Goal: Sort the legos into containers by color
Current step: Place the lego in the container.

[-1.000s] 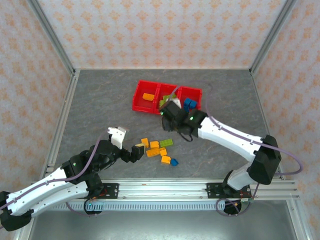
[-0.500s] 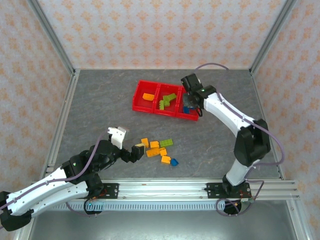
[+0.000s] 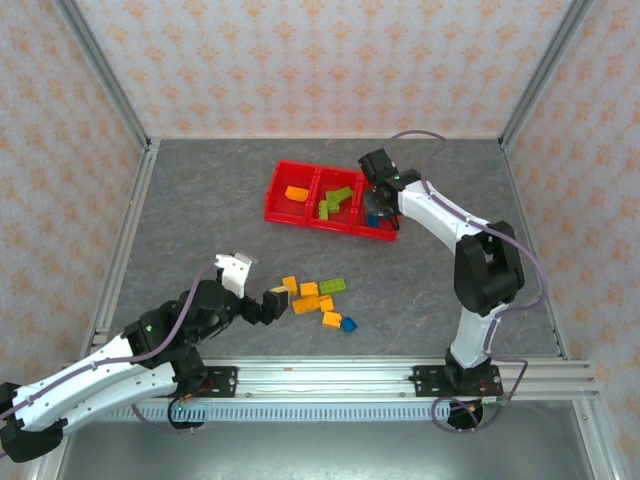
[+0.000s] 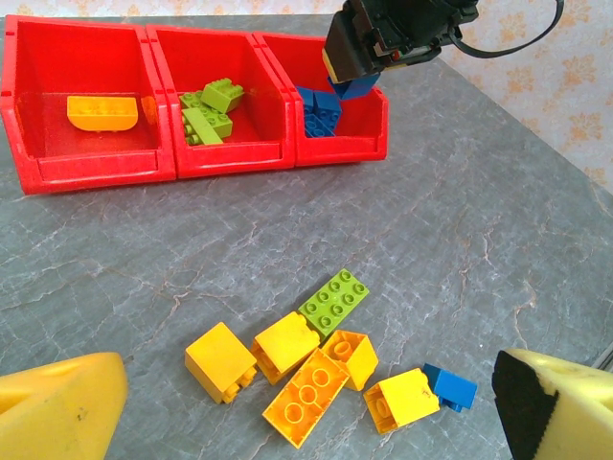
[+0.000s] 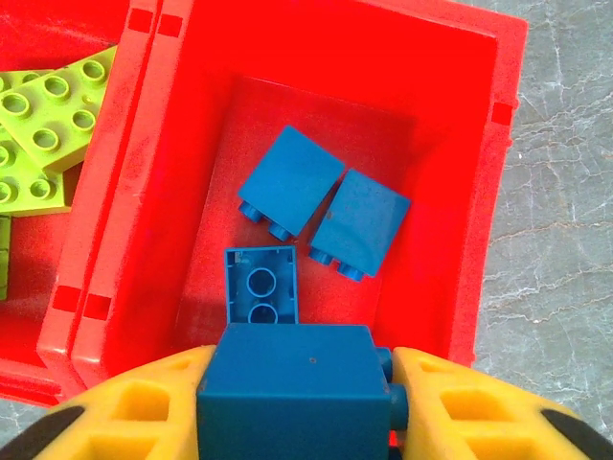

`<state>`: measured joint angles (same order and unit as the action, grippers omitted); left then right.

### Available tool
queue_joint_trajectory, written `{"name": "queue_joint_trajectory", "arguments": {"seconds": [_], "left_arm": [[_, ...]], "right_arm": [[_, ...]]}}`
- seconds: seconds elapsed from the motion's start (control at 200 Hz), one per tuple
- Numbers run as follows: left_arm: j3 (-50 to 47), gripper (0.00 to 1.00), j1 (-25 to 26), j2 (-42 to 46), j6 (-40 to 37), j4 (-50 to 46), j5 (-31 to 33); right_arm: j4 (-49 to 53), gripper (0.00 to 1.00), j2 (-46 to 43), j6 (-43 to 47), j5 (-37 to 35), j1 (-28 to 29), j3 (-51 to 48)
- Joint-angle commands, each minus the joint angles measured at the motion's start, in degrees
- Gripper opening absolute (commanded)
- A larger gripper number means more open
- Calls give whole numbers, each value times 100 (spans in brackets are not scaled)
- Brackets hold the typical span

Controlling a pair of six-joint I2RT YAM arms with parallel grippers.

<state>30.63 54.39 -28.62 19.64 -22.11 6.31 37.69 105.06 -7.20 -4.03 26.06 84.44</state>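
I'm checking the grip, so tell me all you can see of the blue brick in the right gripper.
The blue brick is smooth glossy plastic, boxy, with studs poking out its right side. It sits clamped between the right gripper's yellow fingers, hanging over the rightmost red bin, above three blue bricks lying inside.

Red bins [image 4: 96,171]; blue brick [image 5: 292,383]; lime, orange-yellow bricks [image 4: 311,397]; grey marbled table [image 4: 479,240]; peach floral walls [image 3: 330,70].

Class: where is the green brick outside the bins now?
Left wrist view, centre: the green brick lies on the table just beyond the yellow bricks.
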Motion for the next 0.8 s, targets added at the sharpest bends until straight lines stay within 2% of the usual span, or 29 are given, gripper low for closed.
{"name": "queue_joint_trajectory", "arguments": {"seconds": [0.0, 0.1, 0.37, 0.601, 0.791], "left_arm": [[-13, 99, 20, 11, 75, 22, 81], [-13, 99, 19, 32, 74, 22, 69], [-29, 99, 19, 58, 73, 31, 72], [-30, 99, 23, 49, 73, 31, 78], [-28, 99, 24, 41, 75, 31, 64]], "right_arm": [[-19, 44, 51, 76, -58, 0, -9], [121, 53, 122, 160, -77, 3, 75], [378, 66, -25, 103, -65, 4, 108], [370, 80, -663, -191, 265, 123, -106], [395, 89, -1455, -575, 541, 484, -609]]}}
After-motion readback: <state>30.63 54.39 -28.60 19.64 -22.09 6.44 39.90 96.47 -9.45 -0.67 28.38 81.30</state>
